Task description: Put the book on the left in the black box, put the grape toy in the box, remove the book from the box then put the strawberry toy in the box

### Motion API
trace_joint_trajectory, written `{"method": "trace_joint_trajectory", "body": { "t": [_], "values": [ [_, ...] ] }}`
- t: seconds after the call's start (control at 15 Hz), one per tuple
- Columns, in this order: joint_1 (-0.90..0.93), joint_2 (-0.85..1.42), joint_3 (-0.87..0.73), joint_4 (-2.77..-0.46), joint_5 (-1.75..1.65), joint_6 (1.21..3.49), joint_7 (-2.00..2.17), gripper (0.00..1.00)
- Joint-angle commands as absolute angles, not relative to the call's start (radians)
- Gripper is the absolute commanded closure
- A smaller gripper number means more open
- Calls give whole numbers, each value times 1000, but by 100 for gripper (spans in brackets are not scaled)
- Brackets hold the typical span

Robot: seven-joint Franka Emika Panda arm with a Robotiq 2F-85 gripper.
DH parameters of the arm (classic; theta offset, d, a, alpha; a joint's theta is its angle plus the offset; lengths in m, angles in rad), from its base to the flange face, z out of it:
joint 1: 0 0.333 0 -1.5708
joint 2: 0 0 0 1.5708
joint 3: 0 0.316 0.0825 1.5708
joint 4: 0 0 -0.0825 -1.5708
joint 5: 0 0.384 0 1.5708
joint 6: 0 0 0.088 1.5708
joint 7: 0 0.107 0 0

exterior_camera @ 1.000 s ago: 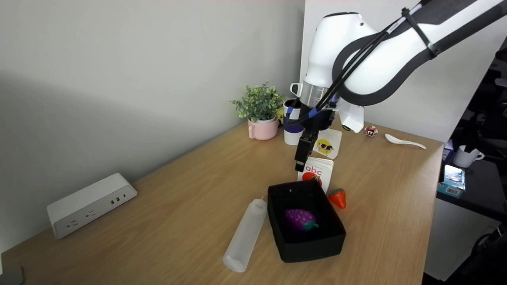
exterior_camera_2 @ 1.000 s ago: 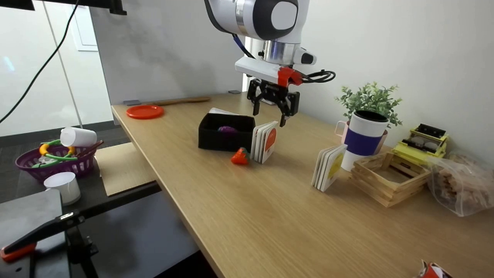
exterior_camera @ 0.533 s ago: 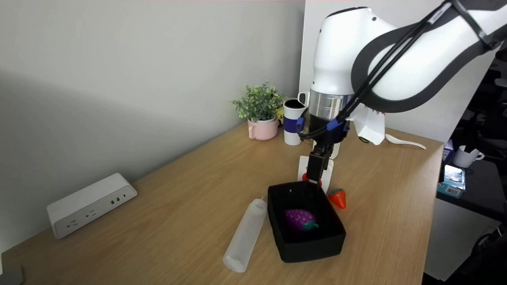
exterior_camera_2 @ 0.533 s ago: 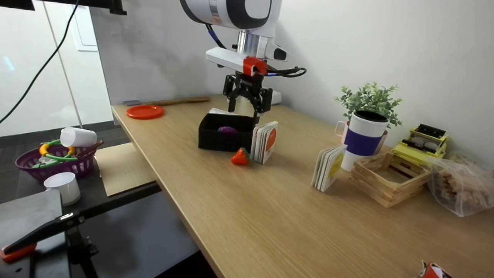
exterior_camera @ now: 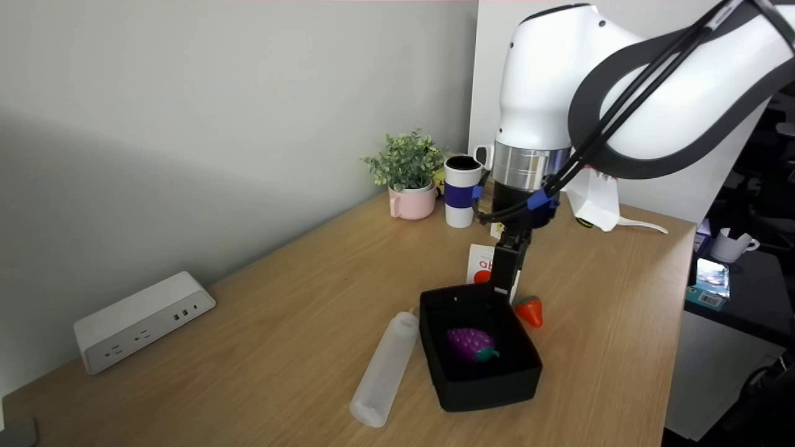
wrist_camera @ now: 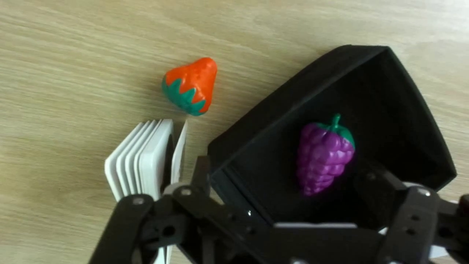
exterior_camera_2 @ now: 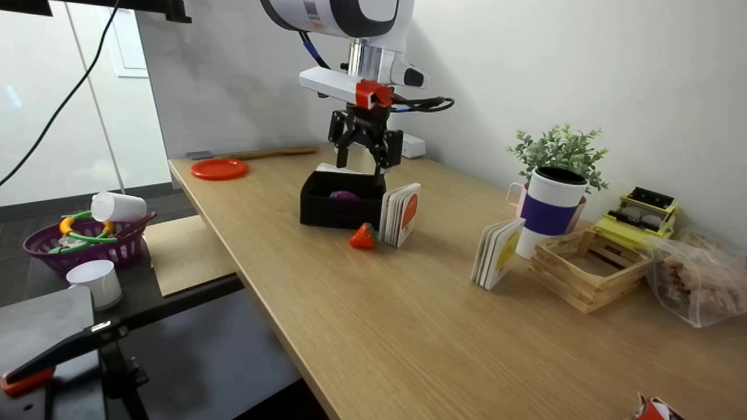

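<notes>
Black gripper (exterior_camera_2: 360, 170) over matte black rectangular plastic bin (exterior_camera: 487, 392), jaws spread wide. I see purple plastic grape toy (wrist_camera: 324, 157) inside. White board book (exterior_camera_2: 400, 217), red picture cover, stands just outside; red-and-green strawberry toy (wrist_camera: 192, 86) near it on wood tabletop (exterior_camera_2: 443, 326).

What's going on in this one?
A Franka Panda arm has its gripper open over the black box, holding nothing. The grape toy lies inside the box. The white board book with a red picture cover stands upright beside it. The strawberry toy is on the wooden table, not yet in the box, so it is probably next.
</notes>
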State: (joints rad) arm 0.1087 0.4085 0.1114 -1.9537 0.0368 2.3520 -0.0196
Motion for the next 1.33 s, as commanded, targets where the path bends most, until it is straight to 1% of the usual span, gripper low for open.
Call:
{"method": "trace_joint_trajectory", "body": {
  "t": [0.0, 0.8, 1.27],
  "values": [
    [106, 432, 106, -1946, 61, 2317, 18, 0],
    [111, 433, 70, -2067, 75, 2354, 217, 0],
    [92, 405, 67, -2122, 115, 2381, 212, 0]
  ]
}}
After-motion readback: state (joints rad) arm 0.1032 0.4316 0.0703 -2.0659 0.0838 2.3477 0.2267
